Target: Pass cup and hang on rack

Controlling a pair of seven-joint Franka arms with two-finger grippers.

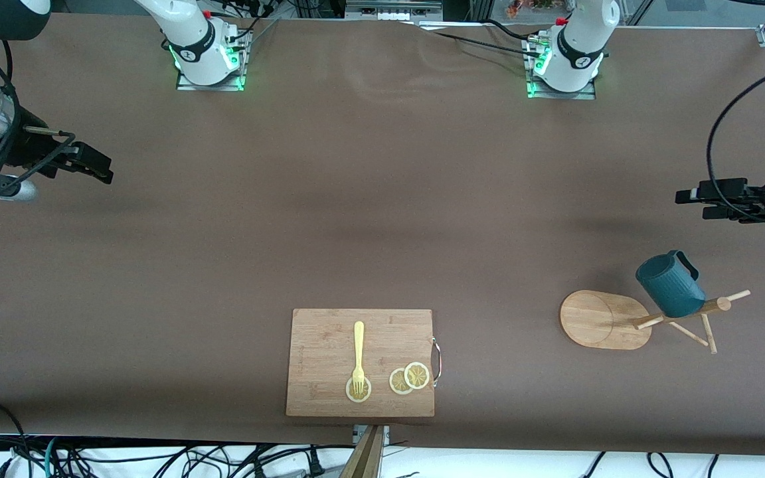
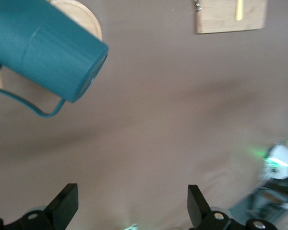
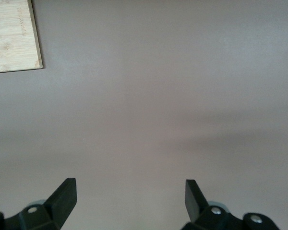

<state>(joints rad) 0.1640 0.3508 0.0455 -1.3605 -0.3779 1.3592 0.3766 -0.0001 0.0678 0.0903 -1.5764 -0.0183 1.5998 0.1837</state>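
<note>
Hanging looks done: cup sits on rack near the table's left-arm edge. Left end effector and right end effector gape empty; you need only park.

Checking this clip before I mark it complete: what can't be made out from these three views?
- Which peg of the rack the cup hangs on: front view, the cup's body covers it.
- Cup's inside: front view shows only its outside; in the left wrist view the mouth is cut off by the frame edge.
- Left gripper and right gripper, both open: arms run off the front view's edges.
- Slices' detail on the cutting board: too small.
</note>
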